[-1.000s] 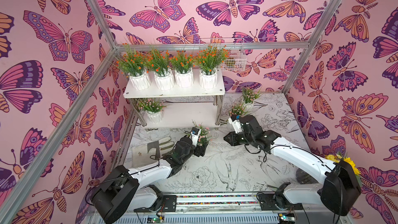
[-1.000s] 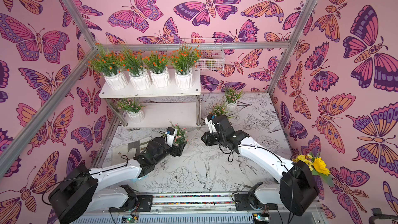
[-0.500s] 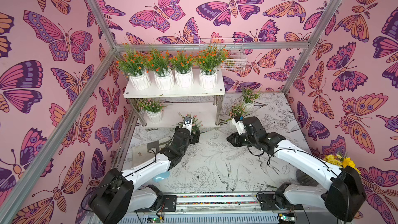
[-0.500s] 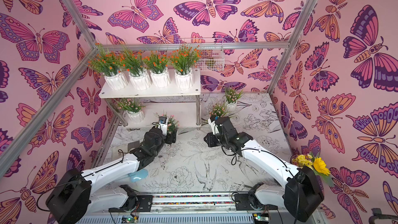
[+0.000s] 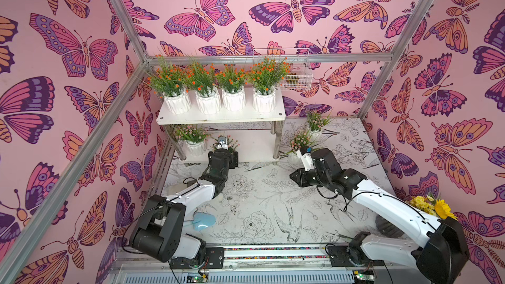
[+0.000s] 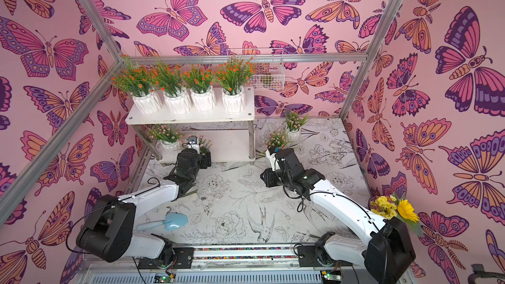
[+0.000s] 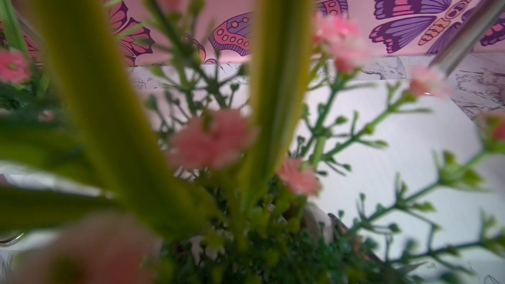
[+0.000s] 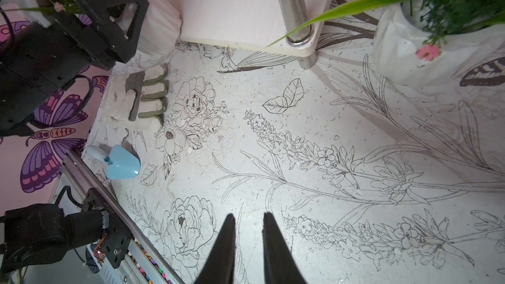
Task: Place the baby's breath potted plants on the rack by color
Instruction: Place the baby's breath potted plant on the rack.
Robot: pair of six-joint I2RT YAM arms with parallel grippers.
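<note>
We are seating a pink-flowered plant in a white ribbed pot (image 5: 229,143) on the white two-tier rack's (image 5: 254,147) lower shelf, left gripper (image 5: 222,152) pinching it; release should come next. The right gripper (image 8: 248,241) is nearly closed, empty.

My right gripper (image 8: 248,244) has matt black plastic fingers. The rack (image 5: 218,117) beside me is smooth white board on glossy metal tube legs. The pots (image 5: 233,99) look like ribbed white ceramic or plastic (I cannot tell which). A cloth glove (image 8: 136,96) and a glossy blue plastic trowel (image 8: 120,161) lie on my matt printed table (image 8: 300,132).
</note>
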